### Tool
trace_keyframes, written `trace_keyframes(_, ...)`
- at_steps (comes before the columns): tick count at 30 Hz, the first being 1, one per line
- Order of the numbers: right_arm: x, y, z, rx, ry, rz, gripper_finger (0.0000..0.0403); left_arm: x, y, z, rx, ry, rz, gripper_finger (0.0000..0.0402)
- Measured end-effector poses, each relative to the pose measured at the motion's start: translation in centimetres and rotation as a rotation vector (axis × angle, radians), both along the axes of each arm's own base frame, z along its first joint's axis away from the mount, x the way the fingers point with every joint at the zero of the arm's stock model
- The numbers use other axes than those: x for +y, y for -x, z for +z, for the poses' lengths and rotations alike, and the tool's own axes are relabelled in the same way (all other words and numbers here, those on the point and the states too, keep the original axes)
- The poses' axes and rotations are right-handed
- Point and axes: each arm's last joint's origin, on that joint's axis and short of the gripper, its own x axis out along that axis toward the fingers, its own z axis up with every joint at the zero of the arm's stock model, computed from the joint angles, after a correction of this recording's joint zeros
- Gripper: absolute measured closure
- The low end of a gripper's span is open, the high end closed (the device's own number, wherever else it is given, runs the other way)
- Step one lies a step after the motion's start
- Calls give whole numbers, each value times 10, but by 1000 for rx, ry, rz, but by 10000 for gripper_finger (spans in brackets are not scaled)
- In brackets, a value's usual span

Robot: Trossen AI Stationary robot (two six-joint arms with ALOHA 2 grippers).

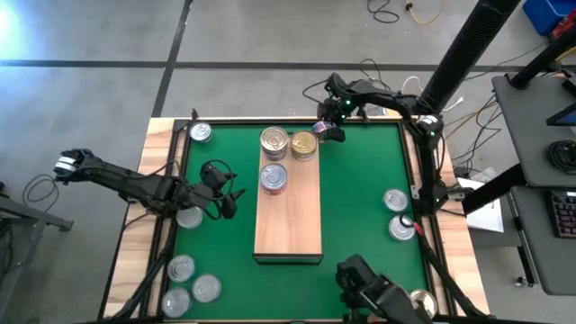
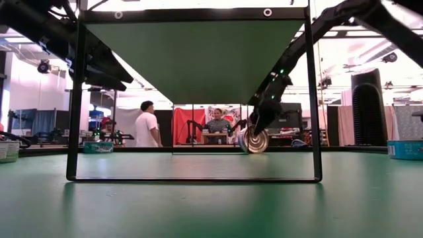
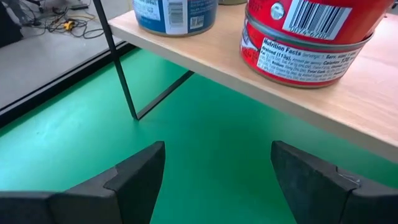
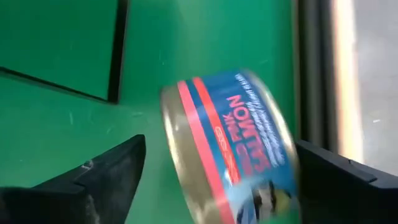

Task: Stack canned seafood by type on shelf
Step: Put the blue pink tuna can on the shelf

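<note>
The shelf (image 1: 288, 216) is a light-wood board on thin dark legs over the green mat. Three single or stacked tins stand at its far end: a silver-topped one (image 1: 274, 141), a gold-topped one (image 1: 303, 144) and another silver-topped one (image 1: 274, 177). My left gripper (image 1: 227, 196) hovers open over the mat, left of the shelf, facing its edge (image 3: 292, 102) and a stack of two red-labelled tins (image 3: 311, 43). My right gripper (image 1: 328, 126) is at the shelf's far right corner. A blue-labelled salmon tin (image 4: 230, 155) lies tipped on its side and blurred between its spread fingers. My right gripper has the blue salmon tin (image 2: 254, 140) between its two fingers, the tin's round wall turned sideways. The tin's lid edge (image 4: 292, 162) lies right by one finger (image 4: 336, 180), with a small gap at the other. I cannot tell whether the fingers touch it.
Loose tins stand on the mat: one at the far left (image 1: 200, 133), one by my left gripper (image 1: 189, 216), three at the near left (image 1: 181, 267), two at the right (image 1: 394, 200) and one at the near right (image 1: 421, 304). People stand in the room beyond the table (image 2: 147, 125).
</note>
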Motion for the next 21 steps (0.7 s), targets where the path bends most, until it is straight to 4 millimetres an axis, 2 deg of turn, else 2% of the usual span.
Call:
trace_keyframes(4, -2, -3, -14, 24, -19, 26, 116, 0, 0, -1, 7, -5, -3, 123)
trace_keyframes(9, -2, -2, -16, 34, -44, -4, 234, 1, 0, 0, 19, -52, 10, 123)
trace_keyframes(11, 0, 0, -14, 52, -68, -32, 234, 1, 0, 0, 26, -73, 12, 123)
trace_keyframes(14, 3, 3, 1, 68, -54, -86, 234, -1, 0, 0, 38, -100, -15, 123)
trace_keyframes(17, 12, 7, 25, 106, -31, -163, 234, -8, 0, 2, 42, -144, -80, 123)
trace_keyframes(21, 38, 15, 66, 149, -33, -267, 234, -19, 0, 13, 30, -201, -174, 123)
